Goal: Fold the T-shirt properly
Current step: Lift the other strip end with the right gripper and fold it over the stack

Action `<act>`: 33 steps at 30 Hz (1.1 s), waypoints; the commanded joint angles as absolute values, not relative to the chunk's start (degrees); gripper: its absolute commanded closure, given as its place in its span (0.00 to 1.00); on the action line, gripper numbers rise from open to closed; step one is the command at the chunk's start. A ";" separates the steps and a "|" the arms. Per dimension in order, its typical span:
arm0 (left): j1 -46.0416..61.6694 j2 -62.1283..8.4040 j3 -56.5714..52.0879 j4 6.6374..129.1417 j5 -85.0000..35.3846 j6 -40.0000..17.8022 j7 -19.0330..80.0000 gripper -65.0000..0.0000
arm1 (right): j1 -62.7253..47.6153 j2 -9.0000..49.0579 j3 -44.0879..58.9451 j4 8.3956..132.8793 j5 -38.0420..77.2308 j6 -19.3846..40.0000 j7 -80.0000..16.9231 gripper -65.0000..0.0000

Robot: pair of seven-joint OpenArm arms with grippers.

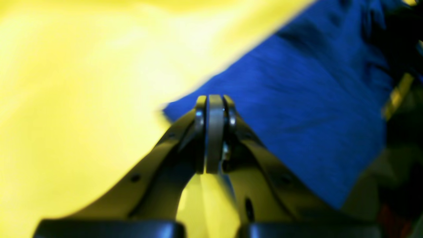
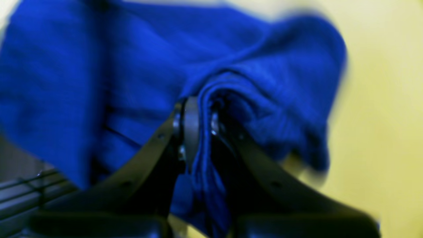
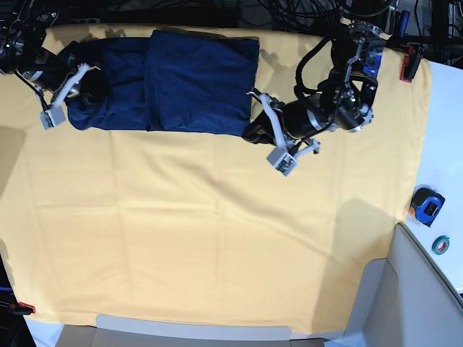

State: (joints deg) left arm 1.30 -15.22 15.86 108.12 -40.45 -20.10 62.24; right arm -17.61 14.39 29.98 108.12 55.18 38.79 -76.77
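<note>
The dark navy T-shirt [image 3: 195, 79] lies partly folded along the far edge of the yellow cloth [image 3: 217, 231]. My right gripper [image 3: 85, 87] sits at its left end. In the right wrist view that gripper [image 2: 200, 105] is shut on a bunched fold of the T-shirt [image 2: 99, 66], which drapes over the fingers. My left gripper [image 3: 252, 134] is at the shirt's near right corner. Seen from the left wrist, this gripper [image 1: 214, 99] is shut, pads together with no fabric showing between them, its tips at the corner of the T-shirt [image 1: 314, 99].
The yellow cloth covers most of the table. On the white surface [image 3: 445, 130] to the right lie a blue tape measure [image 3: 427, 202] and a small tape roll [image 3: 441, 244]. A red clamp [image 3: 411, 63] holds the cloth's far right edge.
</note>
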 commanded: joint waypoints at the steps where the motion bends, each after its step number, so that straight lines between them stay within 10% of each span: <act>1: 1.27 -15.60 13.85 109.14 -40.92 -20.53 61.23 1.00 | -17.27 14.81 27.82 110.11 56.22 38.99 -76.35 1.00; 13: 4.26 -18.86 5.49 109.14 -40.92 -20.70 60.88 1.00 | -10.07 7.52 -0.92 111.08 40.75 38.99 -76.26 1.00; 33: 5.41 -18.86 5.41 109.14 -40.92 -20.70 60.79 1.00 | -8.31 2.95 -17.45 111.16 19.47 38.99 -70.37 1.00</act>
State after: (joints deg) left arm 6.07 -18.46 5.82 108.16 -40.27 -20.53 61.63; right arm -9.15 3.29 -17.30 110.08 18.55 38.81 -71.50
